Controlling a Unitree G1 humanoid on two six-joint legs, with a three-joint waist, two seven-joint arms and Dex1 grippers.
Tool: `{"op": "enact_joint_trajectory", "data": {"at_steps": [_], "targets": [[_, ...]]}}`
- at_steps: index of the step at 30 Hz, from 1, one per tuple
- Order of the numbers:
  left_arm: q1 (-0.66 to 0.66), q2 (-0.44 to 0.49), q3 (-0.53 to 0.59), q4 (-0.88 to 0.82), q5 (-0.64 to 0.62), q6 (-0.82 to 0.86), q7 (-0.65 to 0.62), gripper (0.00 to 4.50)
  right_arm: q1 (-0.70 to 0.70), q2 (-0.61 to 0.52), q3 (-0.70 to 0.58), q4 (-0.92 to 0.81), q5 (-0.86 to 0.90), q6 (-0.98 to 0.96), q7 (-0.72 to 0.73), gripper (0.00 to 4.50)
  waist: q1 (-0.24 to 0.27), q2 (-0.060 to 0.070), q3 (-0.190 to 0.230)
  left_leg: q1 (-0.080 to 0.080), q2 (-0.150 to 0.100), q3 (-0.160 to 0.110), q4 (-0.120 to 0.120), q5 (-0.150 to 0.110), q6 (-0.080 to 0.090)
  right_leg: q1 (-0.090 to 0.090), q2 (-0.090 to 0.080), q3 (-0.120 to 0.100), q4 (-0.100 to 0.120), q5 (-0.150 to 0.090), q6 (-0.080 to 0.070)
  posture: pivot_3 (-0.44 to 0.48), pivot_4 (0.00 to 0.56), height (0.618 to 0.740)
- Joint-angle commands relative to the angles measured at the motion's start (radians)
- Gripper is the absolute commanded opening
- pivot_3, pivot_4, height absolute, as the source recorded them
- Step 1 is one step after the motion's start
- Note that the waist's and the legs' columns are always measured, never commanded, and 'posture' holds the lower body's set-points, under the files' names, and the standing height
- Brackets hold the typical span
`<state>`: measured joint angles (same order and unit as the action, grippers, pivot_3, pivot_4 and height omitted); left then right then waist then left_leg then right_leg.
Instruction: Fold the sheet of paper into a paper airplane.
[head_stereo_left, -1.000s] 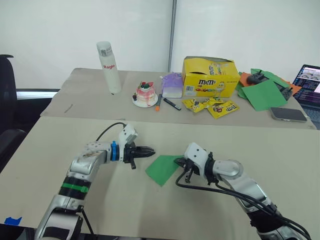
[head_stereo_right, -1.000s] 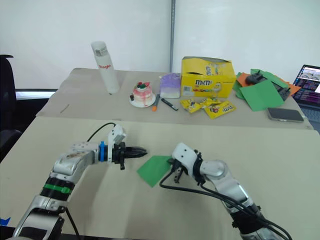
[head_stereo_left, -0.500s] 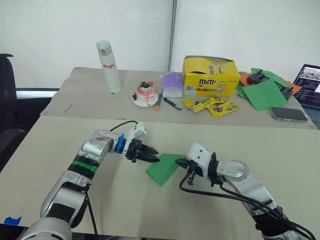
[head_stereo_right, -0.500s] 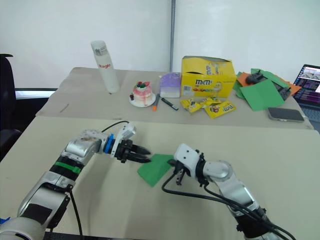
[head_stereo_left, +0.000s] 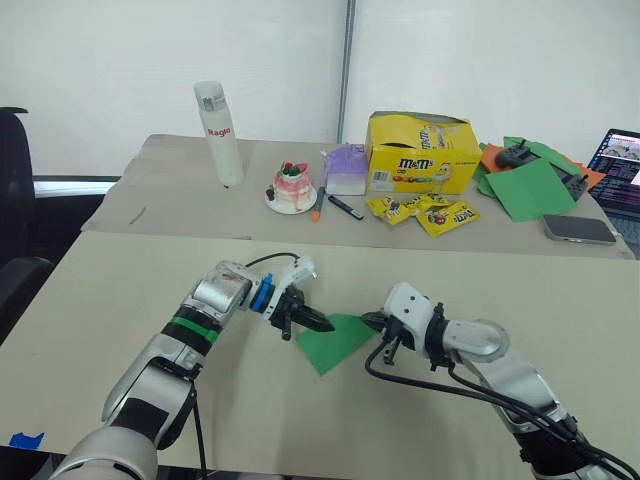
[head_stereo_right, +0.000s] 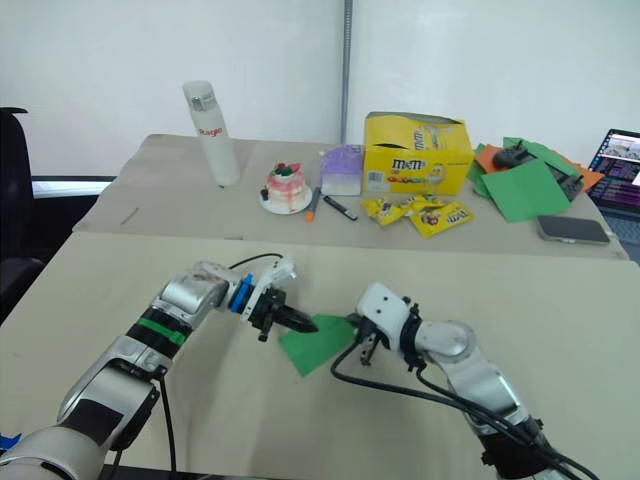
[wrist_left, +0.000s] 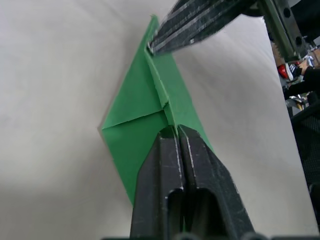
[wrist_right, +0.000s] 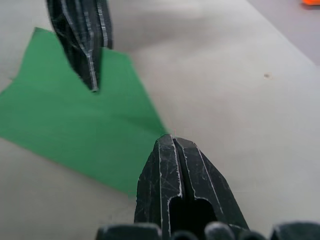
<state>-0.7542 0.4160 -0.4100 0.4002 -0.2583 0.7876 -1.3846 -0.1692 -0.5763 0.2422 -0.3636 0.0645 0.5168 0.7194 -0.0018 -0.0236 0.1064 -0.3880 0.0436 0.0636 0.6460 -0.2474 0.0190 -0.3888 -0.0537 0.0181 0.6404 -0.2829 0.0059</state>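
Observation:
The sheet of paper (head_stereo_left: 335, 343) is bright green, folded into a pointed shape with a raised centre crease (wrist_left: 161, 90), and lies flat on the near table. My left gripper (head_stereo_left: 325, 325) is shut, its tips resting on the paper's left part along the centre crease (wrist_left: 177, 129). From the other side my right gripper (head_stereo_left: 372, 320) is also shut. Its tips touch the paper's right edge (wrist_right: 172, 140). The two grippers face each other across the paper, a short gap apart.
On the far table stand a white bottle (head_stereo_left: 219, 135), a toy cake on a plate (head_stereo_left: 291, 188), a purple container (head_stereo_left: 345, 170), a yellow M&M's box (head_stereo_left: 420, 153) and candy packets (head_stereo_left: 425, 212). Larger green and orange sheets (head_stereo_left: 525, 188), a phone (head_stereo_left: 577, 229) and a laptop (head_stereo_left: 620, 170) lie far right.
My left gripper has moved right, from beside the paper onto it. The right gripper has shifted slightly right and stays at the paper's edge.

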Motion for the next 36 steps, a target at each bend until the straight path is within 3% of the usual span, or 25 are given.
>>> {"op": "enact_joint_trajectory", "data": {"at_steps": [1, 4, 7, 11, 16, 20, 31, 36], "targets": [[0.03, -0.014, 0.043, -0.081, -0.048, 0.108, 0.054, 0.01, 0.011, -0.024, -0.084, -0.052, 0.032, 0.033, -0.008, 0.0, 0.0, 0.0, 0.0, 0.0, 0.0, 0.0, 0.0, 0.0, 0.0, 0.0, 0.0, 0.0, 0.0, 0.0, 0.0, 0.0, 0.15, 0.722], [0.052, -0.034, 0.1, -0.112, -0.091, 0.194, 0.117, 0.01, 0.022, -0.042, -0.12, -0.064, 0.032, 0.041, -0.017, 0.0, 0.0, 0.0, 0.0, 0.0, 0.0, 0.0, 0.0, 0.0, 0.0, 0.0, 0.0, 0.0, 0.0, 0.0, 0.0, 0.0, 0.15, 0.722], [0.087, -0.105, 0.261, -0.149, -0.163, 0.361, 0.285, 0.01, 0.029, -0.061, -0.197, -0.065, 0.023, 0.04, -0.056, 0.0, 0.002, 0.0, 0.0, 0.0, 0.001, -0.001, 0.0, 0.0, 0.0, 0.0, -0.001, 0.0, 0.001, 0.0, 0.0, 0.0, 0.15, 0.722], [0.151, -0.301, 0.564, -0.268, -0.22, 0.659, 0.566, 0.01, -0.012, -0.024, -0.28, -0.044, 0.018, 0.041, -0.152, 0.0, 0.002, 0.0, 0.0, 0.0, 0.001, -0.001, 0.001, 0.0, 0.0, 0.0, -0.001, 0.0, 0.001, 0.0, 0.001, 0.0, 0.15, 0.722], [0.18, -0.535, 0.767, -0.384, -0.21, 0.819, 0.795, 0.01, -0.037, 0.022, -0.296, -0.048, 0.011, 0.047, -0.222, 0.0, 0.005, 0.0, 0.0, 0.0, 0.0, -0.002, 0.001, 0.0, -0.001, 0.001, -0.001, 0.0, 0.001, 0.0, 0.001, 0.0, 0.15, 0.722], [0.182, -0.611, 0.802, -0.372, -0.201, 0.827, 0.896, 0.01, -0.054, 0.043, -0.302, -0.046, -0.002, 0.048, -0.271, 0.0, 0.003, 0.0, 0.0, 0.001, -0.001, -0.003, 0.0, 0.001, -0.002, 0.001, -0.002, 0.002, 0.001, 0.0, 0.001, 0.0, 0.15, 0.722], [0.155, -0.649, 0.836, -0.287, -0.257, 0.767, 1.034, 0.01, -0.066, 0.059, -0.303, -0.051, 0.002, 0.05, -0.307, 0.0, 0.0, 0.001, 0.0, 0.004, -0.002, -0.003, -0.001, 0.003, -0.004, 0.004, -0.003, 0.002, 0.002, 0.0, 0.001, 0.0, 0.15, 0.722], [0.162, -0.58, 0.83, -0.326, -0.306, 0.802, 1.032, 1.5, -0.061, 0.067, -0.294, -0.061, -0.002, 0.053, -0.307, 0.0, -0.003, 0.001, 0.0, 0.002, -0.004, -0.003, -0.002, 0.003, -0.005, 0.002, -0.003, 0.002, 0.002, 0.0, 0.001, 0.0, 0.15, 0.722]]}}
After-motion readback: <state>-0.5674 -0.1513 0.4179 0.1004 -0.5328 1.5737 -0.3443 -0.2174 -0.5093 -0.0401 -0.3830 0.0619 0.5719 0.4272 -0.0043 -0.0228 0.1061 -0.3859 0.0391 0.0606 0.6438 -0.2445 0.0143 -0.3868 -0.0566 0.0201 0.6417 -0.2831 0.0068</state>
